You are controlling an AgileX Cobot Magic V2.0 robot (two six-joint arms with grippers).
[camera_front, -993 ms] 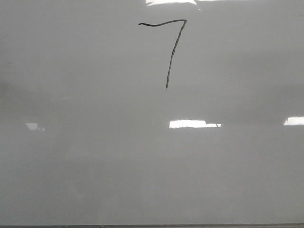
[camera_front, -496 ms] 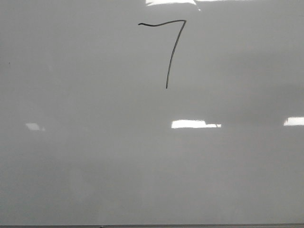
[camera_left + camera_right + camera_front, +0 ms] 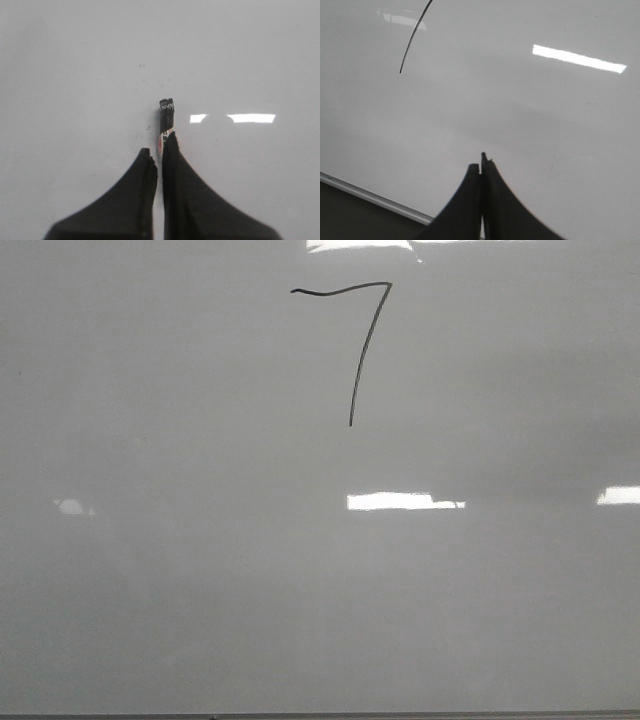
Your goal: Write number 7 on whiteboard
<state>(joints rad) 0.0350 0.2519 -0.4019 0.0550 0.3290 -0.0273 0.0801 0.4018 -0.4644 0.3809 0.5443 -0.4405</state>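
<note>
1. One number 7 (image 3: 358, 340) stands in thin black marker on the whiteboard (image 3: 200, 590), near its far edge and about midway between its sides.
2. Left gripper (image 3: 159, 145) has its jaws closed on a marker (image 3: 166, 114), whose dark end sticks out over the board.
3. Right gripper (image 3: 482, 162) has its jaws pressed together and empty, near the board's framed edge.
</note>
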